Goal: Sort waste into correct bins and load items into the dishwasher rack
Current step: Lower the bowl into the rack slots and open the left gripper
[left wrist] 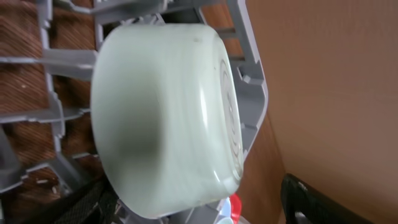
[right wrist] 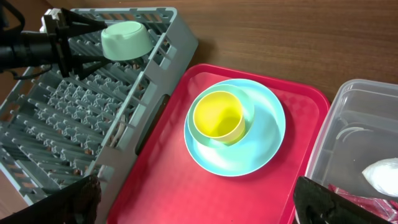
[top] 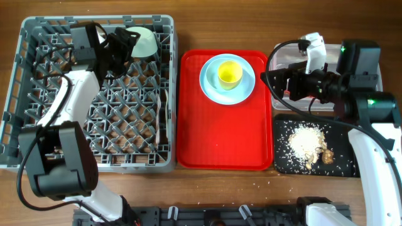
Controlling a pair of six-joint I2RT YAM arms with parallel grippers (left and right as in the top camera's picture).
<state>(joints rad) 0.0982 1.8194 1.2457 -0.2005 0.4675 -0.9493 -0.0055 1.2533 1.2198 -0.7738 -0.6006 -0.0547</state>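
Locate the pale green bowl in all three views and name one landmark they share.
Overhead: the bowl is near the top edge, left of centre, in the rack's upper right corner.
Left wrist: the bowl fills the middle of the picture, tipped on its side.
Right wrist: the bowl is at the top left, in the rack's corner.
Shared landmark: the grey rack under the bowl.

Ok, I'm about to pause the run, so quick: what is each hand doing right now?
Left hand: open at the pale green bowl in the rack, not gripping it.
Right hand: open, empty.
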